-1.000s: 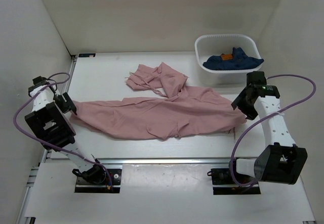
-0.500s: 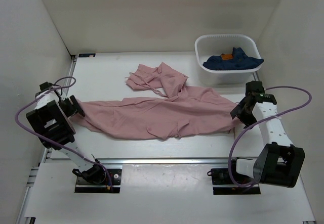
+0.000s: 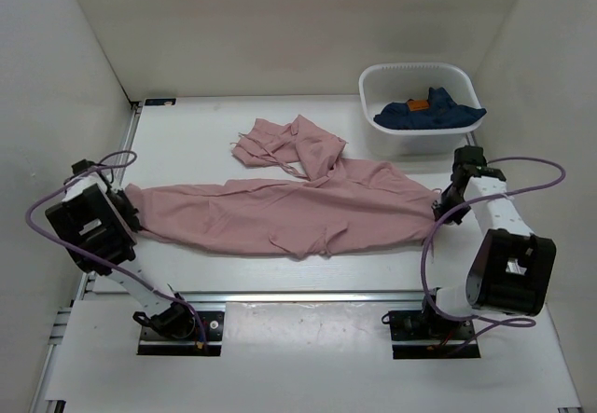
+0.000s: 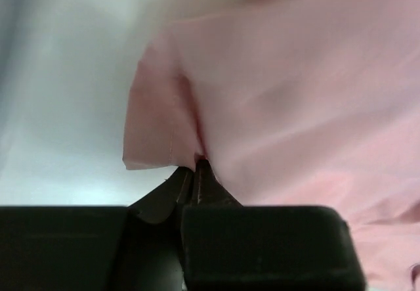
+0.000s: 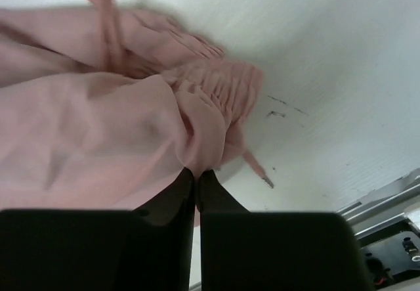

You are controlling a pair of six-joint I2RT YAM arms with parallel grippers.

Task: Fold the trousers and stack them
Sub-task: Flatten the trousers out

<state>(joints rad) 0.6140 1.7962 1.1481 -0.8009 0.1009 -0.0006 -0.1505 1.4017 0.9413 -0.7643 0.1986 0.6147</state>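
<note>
Currently: trousers (image 3: 280,213) lying unfolded, mid-frame
Left gripper (image 4: 197,167): clamping hem (image 4: 149,161)
Right gripper (image 5: 195,173): clamping waistband (image 5: 216,84)
Remaining: folding, stacking

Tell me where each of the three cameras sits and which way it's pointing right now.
Top external: fixed above and behind the arms, looking down on the table, the trousers and the white bin; both arms show, bases nearest.
Left wrist: on the left arm, looking along the left gripper, shut on a hemmed corner of the trousers.
Right wrist: on the right arm, looking along the right gripper, shut on their gathered edge.
Shared: all views show the trousers; the wrist views show opposite ends.
</note>
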